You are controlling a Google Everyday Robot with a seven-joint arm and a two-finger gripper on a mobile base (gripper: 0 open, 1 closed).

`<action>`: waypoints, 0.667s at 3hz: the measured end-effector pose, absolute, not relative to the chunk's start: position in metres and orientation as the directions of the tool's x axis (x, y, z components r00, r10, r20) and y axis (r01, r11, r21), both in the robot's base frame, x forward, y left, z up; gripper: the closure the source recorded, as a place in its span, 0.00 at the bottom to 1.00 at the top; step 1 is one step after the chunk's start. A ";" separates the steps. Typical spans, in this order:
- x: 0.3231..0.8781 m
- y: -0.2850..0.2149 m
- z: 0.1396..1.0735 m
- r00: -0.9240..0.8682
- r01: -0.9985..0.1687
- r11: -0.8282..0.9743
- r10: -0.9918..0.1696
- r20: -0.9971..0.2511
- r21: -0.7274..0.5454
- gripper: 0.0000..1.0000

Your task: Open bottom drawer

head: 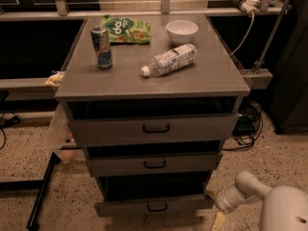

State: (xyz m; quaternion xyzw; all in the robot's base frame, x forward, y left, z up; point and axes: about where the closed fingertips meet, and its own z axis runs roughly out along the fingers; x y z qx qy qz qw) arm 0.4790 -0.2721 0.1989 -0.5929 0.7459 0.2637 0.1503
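The grey cabinet [96, 76] has three drawers. The bottom drawer [120, 208] is the lowest, with a short grey front and a small black bar handle [157, 207]. It stands pulled out a little, with a dark gap above its front. My gripper [214, 207] is at the lower right, just off the right end of that drawer front, on the end of my white arm [250, 189]. Its yellowish fingertips [219, 220] are spread apart and hold nothing.
On the cabinet top are a can [101, 47], a green snack bag [126, 29], a white bowl [182, 31] and a plastic bottle [169, 60] on its side. Cables [248, 124] lie on the floor right of the cabinet. A black bar [41, 196] leans at the left.
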 end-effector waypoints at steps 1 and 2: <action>0.464 -0.278 0.205 -0.286 -0.947 0.150 -0.794 -0.536 0.283 0.00; 0.464 -0.278 0.208 -0.287 -0.947 0.151 -0.794 -0.536 0.283 0.00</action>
